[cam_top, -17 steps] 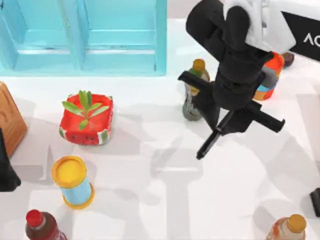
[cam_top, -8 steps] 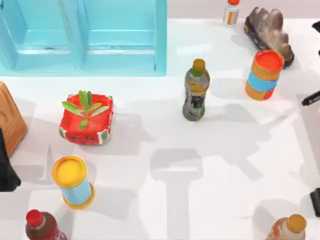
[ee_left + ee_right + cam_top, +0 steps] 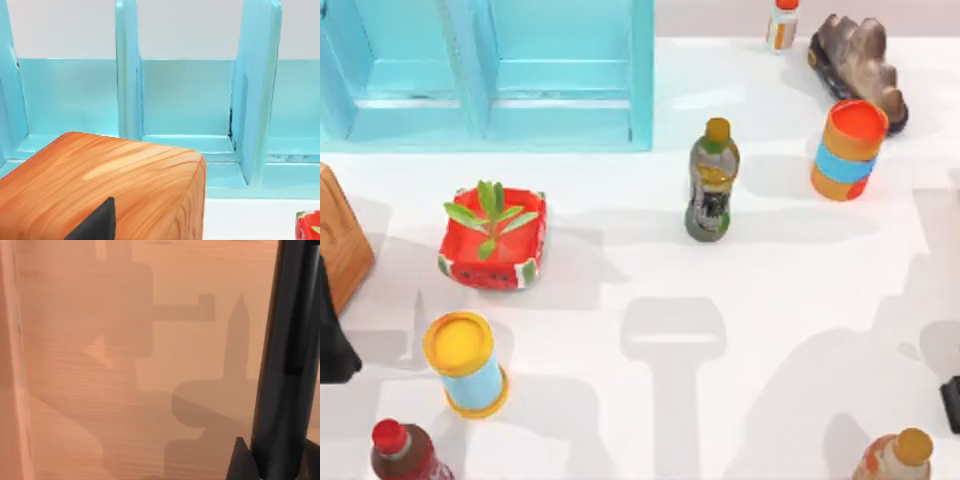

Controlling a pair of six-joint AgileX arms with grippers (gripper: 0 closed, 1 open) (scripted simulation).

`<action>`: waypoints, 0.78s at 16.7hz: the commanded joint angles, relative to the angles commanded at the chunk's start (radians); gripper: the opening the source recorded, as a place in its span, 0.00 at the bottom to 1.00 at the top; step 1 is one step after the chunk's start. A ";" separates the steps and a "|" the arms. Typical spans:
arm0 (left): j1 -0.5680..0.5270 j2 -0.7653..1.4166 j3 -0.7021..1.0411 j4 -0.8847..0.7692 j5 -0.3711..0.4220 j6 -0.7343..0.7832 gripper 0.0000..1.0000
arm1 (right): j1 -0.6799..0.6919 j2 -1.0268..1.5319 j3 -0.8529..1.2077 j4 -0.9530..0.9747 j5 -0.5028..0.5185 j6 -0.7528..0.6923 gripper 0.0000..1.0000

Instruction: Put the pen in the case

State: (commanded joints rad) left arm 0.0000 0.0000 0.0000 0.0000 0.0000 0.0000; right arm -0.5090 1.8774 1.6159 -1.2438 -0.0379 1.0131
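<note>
Running upright along the right edge of the right wrist view, the pen [image 3: 287, 360] sits gripped in the right fingers over a brown wooden surface [image 3: 100, 340]; left fingers' state undeterminable.

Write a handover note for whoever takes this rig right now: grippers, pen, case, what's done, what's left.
Right gripper: shut on the pen, held in front of a wood-toned surface in the right wrist view.
Left gripper: parked at the table's left edge, beside the wooden block.
Case: wood-toned, under the pen in the right wrist view.
Done: pen is picked up.
Left: the pen is not yet in the case. Lower it in and release.
</note>
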 joint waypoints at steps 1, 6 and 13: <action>0.000 0.000 0.000 0.000 0.000 0.000 1.00 | -0.034 -0.001 -0.005 -0.005 0.002 -0.004 0.00; 0.000 0.000 0.000 0.000 0.000 0.000 1.00 | -0.072 0.000 -0.011 -0.012 0.007 -0.008 0.00; 0.000 0.000 0.000 0.000 0.000 0.000 1.00 | -0.043 -0.010 -0.099 0.082 0.008 0.015 0.00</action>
State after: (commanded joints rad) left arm 0.0000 0.0000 0.0000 0.0000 0.0000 0.0000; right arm -0.5517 1.8673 1.5165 -1.1620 -0.0297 1.0284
